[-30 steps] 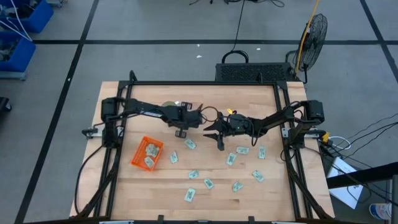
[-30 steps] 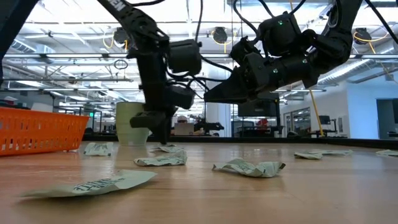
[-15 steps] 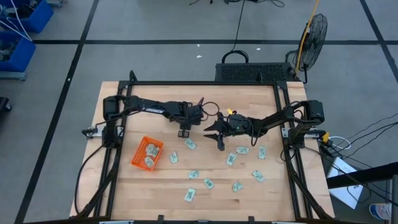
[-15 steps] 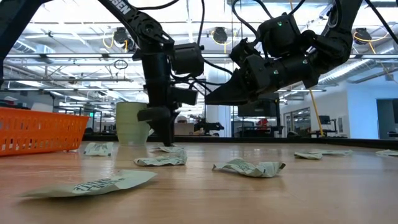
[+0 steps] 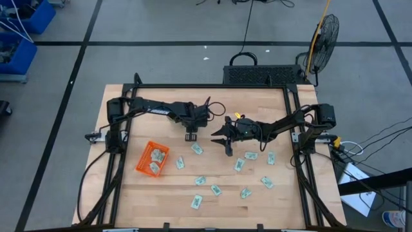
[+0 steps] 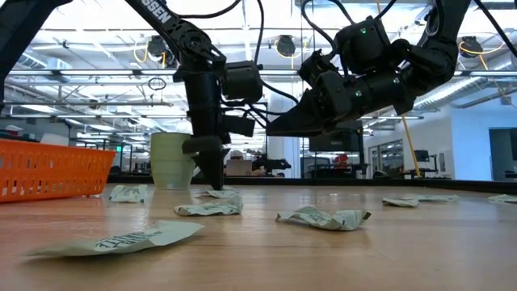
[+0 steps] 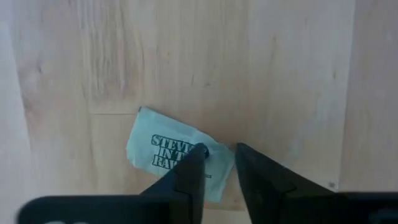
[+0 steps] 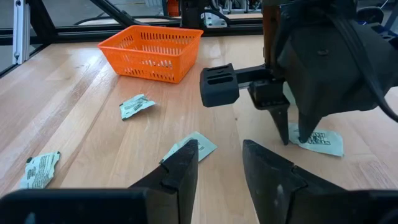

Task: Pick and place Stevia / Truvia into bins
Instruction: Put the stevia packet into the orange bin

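Observation:
Several white-and-green Stevia packets lie flat on the wooden table (image 5: pixel 257 103), most of them right of the orange bin (image 5: pixel 152 159), which holds a few. My left gripper (image 7: pixel 217 149) points straight down, narrowly open, over one packet (image 7: pixel 163 151) near the table's middle. One finger stands over that packet's edge and the other over bare wood beside it. From the right wrist view the same packet (image 8: pixel 320 142) lies flat under those fingers (image 8: pixel 283 130). My right gripper (image 8: pixel 219 144) hovers open to the right (image 5: pixel 221 144), above the table and facing the left gripper. My left gripper comes at the packet's edge (image 7: pixel 214 171) from above, pointing down, while the packet lies flat on the table. I cannot tell whether the fingertips touch it.
A pale green round cup (image 6: pixel 171 160) stands behind the left arm toward the far edge. Loose packets (image 5: pixel 239 164) spread over the table's near-right half, and two (image 8: pixel 137 106) lie between the bin and the grippers. A black frame (image 5: pixel 212 86) borders the table.
My left gripper has come down a little and turned slightly, staying low and pointing down. My right gripper has kept still.

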{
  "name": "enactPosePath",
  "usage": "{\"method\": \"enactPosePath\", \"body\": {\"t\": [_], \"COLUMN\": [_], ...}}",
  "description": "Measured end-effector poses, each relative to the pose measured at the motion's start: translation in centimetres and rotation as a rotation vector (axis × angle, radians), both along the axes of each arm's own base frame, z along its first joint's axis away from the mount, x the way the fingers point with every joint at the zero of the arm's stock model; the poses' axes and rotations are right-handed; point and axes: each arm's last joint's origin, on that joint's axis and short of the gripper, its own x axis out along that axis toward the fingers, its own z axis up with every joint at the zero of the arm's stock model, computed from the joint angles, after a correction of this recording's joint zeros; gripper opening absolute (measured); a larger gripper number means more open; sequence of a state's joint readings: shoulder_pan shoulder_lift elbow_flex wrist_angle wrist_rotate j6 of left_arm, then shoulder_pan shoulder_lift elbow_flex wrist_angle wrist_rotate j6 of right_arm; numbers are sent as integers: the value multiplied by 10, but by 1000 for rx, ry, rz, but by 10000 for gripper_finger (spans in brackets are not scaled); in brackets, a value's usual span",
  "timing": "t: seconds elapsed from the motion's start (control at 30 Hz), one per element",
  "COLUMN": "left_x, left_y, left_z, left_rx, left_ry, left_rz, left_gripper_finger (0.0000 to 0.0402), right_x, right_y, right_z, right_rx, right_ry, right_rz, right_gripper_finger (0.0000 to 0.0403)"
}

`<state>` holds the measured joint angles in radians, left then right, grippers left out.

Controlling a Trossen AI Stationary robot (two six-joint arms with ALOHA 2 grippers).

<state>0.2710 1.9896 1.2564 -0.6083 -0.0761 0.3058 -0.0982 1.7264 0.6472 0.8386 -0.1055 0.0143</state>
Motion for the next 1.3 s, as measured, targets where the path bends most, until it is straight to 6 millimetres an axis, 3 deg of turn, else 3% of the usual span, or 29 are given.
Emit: {"method": "enactPosePath", "body": {"t": [0.17,0.33,0.5,0.73,0.87,0.97,1.1,1.3], "left_x": [0,0,-6,-46,-80,-102,-123,-139], "left_y": [0,-15,-43,-96,-130,-160,-194,-215], "left_z": [-1,15,57,108,121,125,124,95], "left_rx": [3,50,67,-9,-109,-142,-95,-121], "left_ry": [1,-25,-109,-63,77,197,256,283], "left_rz": [-4,-47,-111,-20,208,426,568,786], "left_gripper_finger": [14,10,5,3,4,4,6,10], "right_x": [0,0,0,-1,-1,-1,-1,-2], "right_y": [0,0,0,0,0,0,1,1], "right_z": [-1,-1,-2,-3,-3,-4,-4,-5], "right_rx": [1,1,2,3,4,5,6,50], "right_ry": [7,7,18,33,38,44,51,62], "right_rz": [0,0,0,0,0,0,2,-14], "right_gripper_finger": [121,121,120,118,117,117,116,116]}}
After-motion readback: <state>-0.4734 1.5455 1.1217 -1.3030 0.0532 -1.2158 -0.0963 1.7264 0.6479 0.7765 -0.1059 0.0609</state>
